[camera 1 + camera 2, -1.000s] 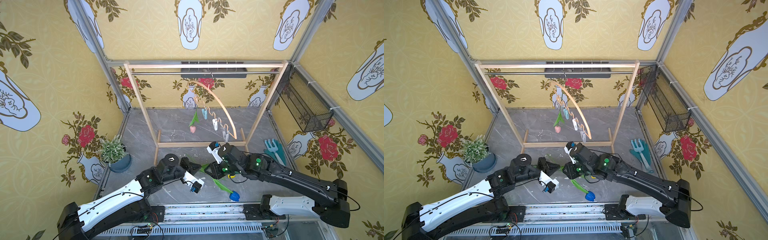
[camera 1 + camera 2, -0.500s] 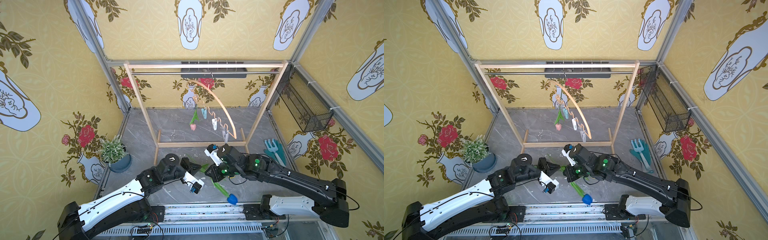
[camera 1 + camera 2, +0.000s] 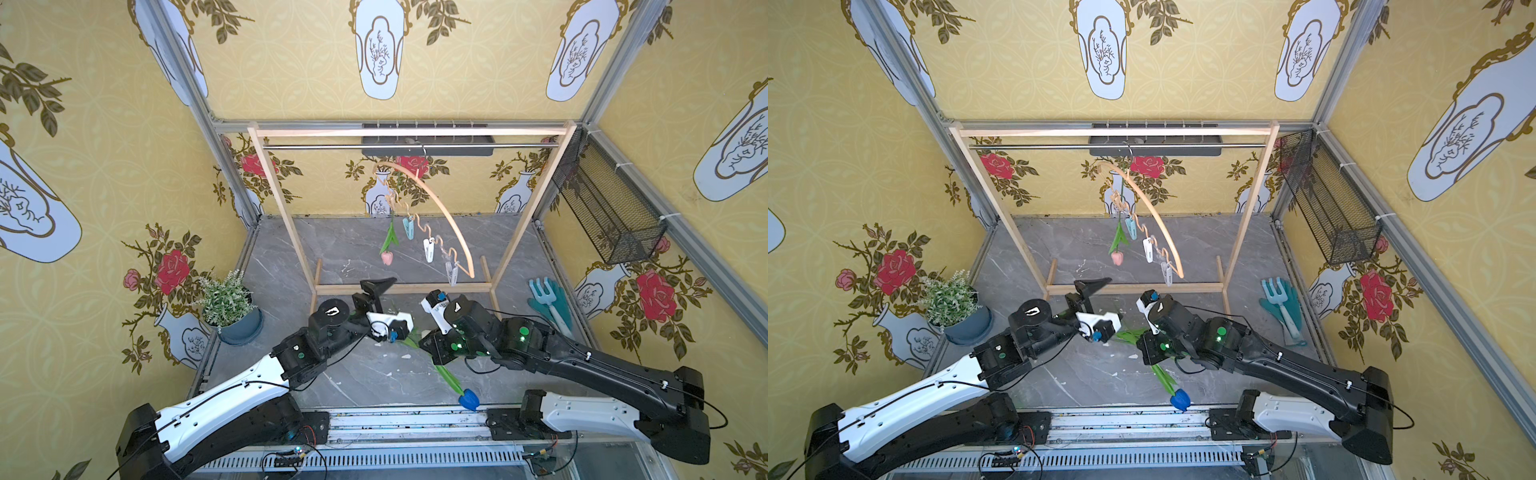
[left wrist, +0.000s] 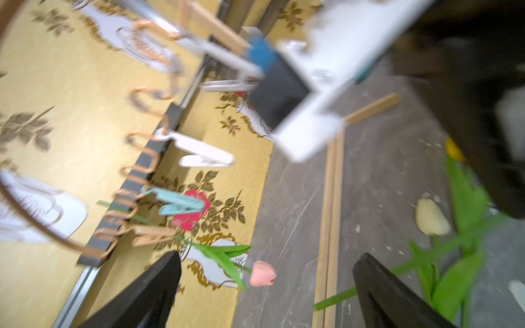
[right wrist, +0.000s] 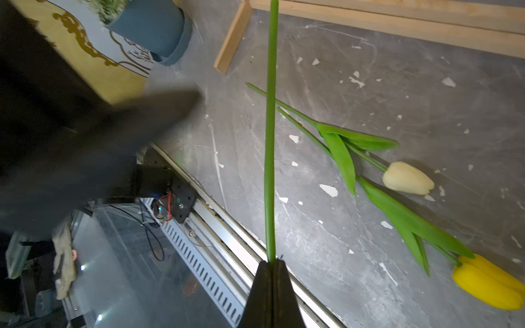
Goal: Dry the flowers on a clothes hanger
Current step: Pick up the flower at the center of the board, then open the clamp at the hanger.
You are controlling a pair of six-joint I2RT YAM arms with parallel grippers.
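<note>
- right fingers: pressed together, pinching the green stem of the blue tulip. In the right wrist view the stem runs straight out past the tips.
- blue tulip: in both top views its head hangs at 5 o'clock of the right wrist, by the front edge of the worktop. Cannot tell if the head touches the worktop.
- left fingers: spread wide, gripping nothing. In a top view one finger points to between 2 and 3 o'clock, toward the rack base.
- hanger: hangs by its hook from the rail of the rack, at 12 o'clock of the worktop. It is turned so the arch runs from 11 toward 5 o'clock.
- pink tulip: clipped head-down at the hanger's far end by the peach peg, well above the worktop.
- blue peg, white peg and grey peg: hang bare along the wavy bar.
- cream tulip and yellow tulip: lie flat on the worktop, side by side under the right arm. Their stems sit close together and the cream head is nearer the rack.
- top views: only their leaves show, between the two wrists.
- plant: at the 9 o'clock edge.
- garden fork: at 3 o'clock.
- wire basket: on the wall at 2 o'clock.
</note>
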